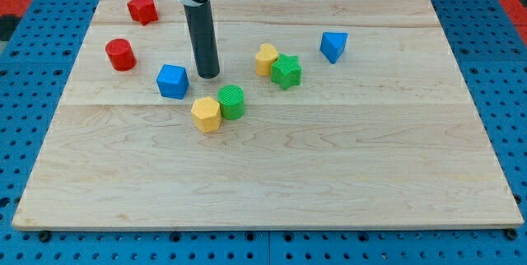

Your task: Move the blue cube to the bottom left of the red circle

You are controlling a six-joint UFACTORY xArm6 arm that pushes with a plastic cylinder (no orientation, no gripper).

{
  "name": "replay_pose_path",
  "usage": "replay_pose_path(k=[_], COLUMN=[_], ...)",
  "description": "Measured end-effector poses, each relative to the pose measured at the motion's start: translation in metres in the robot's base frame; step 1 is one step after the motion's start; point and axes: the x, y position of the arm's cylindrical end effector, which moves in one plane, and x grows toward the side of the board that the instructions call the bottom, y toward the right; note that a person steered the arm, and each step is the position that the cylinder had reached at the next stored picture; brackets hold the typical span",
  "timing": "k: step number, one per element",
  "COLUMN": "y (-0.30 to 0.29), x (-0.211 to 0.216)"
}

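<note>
The blue cube [172, 81] sits on the wooden board at the view's left of centre. The red circle, a short red cylinder [120, 54], stands up and to the left of it, with a gap between them. My tip [208, 76] rests on the board just to the right of the blue cube, apart from it by a small gap. The dark rod rises from the tip toward the view's top.
A red star [142, 8] lies at the top left. A yellow hexagon [207, 114] and a green cylinder [232, 101] touch below my tip. A yellow block [266, 58] and a green star [286, 71] touch right of centre. A blue triangular block [333, 46] lies further right.
</note>
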Motion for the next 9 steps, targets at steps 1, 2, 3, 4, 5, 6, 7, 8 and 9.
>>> replay_pose_path(k=[1, 2, 3, 4, 5, 6, 7, 8, 9], y=[-0.046, -0.061, -0.039, -0.033, -0.039, -0.039, -0.091, -0.131, -0.101], x=[0.0, 0.012, 0.027, 0.046, 0.04, 0.029, 0.029, 0.031, 0.044])
